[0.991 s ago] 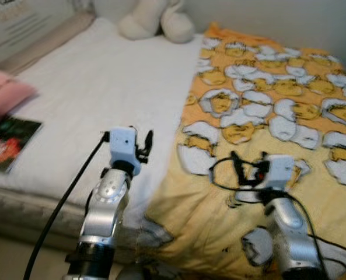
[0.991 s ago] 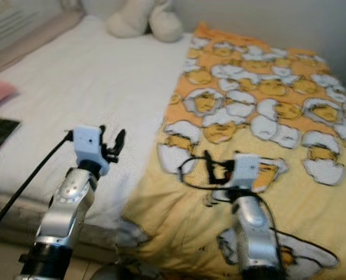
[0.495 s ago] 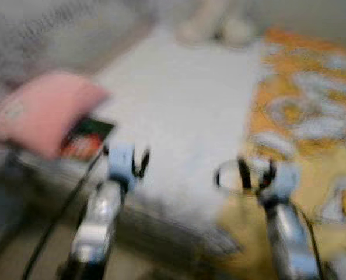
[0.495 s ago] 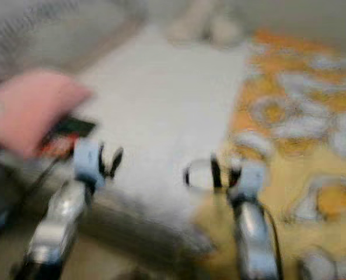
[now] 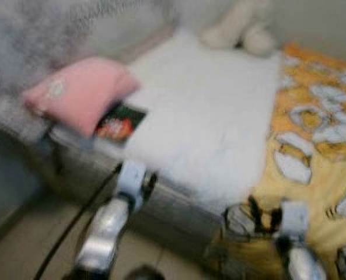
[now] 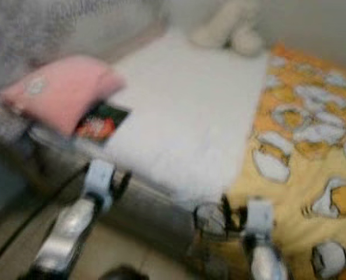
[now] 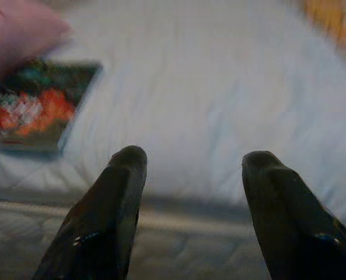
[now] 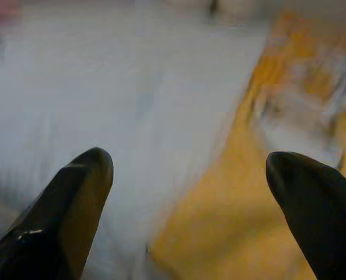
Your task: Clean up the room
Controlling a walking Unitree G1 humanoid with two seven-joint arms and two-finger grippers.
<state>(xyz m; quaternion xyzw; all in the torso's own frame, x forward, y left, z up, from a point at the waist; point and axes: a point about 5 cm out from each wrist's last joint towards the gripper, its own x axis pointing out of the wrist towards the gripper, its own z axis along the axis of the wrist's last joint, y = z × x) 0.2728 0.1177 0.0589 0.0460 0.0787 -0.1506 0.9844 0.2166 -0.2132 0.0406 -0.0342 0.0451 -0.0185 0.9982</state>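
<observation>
A bed with a white sheet [image 5: 208, 111] lies ahead, all blurred. On its left part rest a pink pillow [image 5: 79, 96] and a dark book with a red picture [image 5: 120, 122], which lies partly under the pillow. My left gripper [image 5: 146, 182] hovers open at the bed's near edge, short of the book [image 7: 35, 108]; its fingers [image 7: 123, 175] hold nothing. My right gripper [image 5: 263, 214] is open over the near edge of a yellow blanket with a white pattern [image 5: 318, 134], and nothing sits between its tips [image 8: 187, 157].
A cream plush toy [image 5: 243, 29] sits at the far end of the bed by the wall. The grey mattress side [image 5: 178, 204] drops to a pale floor [image 5: 32, 245]. A grey fuzzy surface [image 5: 44, 35] rises at the left.
The camera has swung left and pulled back, so the pillow, mattress side and floor have come into view. Both grippers stay open and hold nothing.
</observation>
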